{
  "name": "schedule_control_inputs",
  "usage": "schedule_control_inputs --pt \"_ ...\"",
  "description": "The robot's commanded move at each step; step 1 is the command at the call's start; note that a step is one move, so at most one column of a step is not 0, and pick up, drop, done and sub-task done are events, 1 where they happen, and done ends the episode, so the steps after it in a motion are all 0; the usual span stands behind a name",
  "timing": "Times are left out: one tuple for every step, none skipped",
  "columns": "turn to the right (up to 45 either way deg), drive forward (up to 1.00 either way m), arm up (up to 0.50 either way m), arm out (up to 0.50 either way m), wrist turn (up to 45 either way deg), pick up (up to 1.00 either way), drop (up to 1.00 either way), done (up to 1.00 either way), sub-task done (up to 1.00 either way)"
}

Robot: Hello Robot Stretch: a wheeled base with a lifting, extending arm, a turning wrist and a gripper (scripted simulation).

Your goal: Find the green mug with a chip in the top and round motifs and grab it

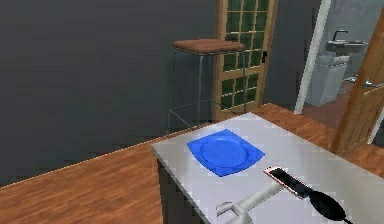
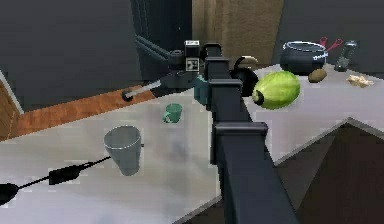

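Grey bench [image 2: 180, 185] top in the arm side view carries a small green mug [image 2: 173, 113] near its middle; its chip and motifs are too small to tell. The dark arm [image 2: 245, 150] rises from six o'clock, and the gripper [image 2: 133, 95] reaches out at the mug's ten o'clock, its thin fingers [image 2: 145, 90] near the bench's far edge. Whether the jaws are spread or pressed together cannot be told, nor whether they hold anything. A grey cup [image 2: 125, 150] stands at the mug's seven o'clock. A large green rounded fruit [image 2: 277, 90] lies at the mug's three o'clock, with a dark pot [image 2: 300, 55] at the fruit's one o'clock. In the forward view the bench bears a blue square plate [image 1: 226, 152], with a red-edged phone [image 1: 290, 182] at its four o'clock. A wooden-topped stool [image 1: 208, 46] stands on the wood floor [image 1: 90, 180] at the plate's twelve o'clock, beside a glazed door [image 1: 247, 50]
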Motion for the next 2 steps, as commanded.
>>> schedule_control_inputs --pt "0.0 0.0 0.0 0.0 24.0 0.0 0.0 0.0 0.0" --pt "0.0 0.0 -0.12 0.0 0.0 0.0 0.0 0.0 0.0"
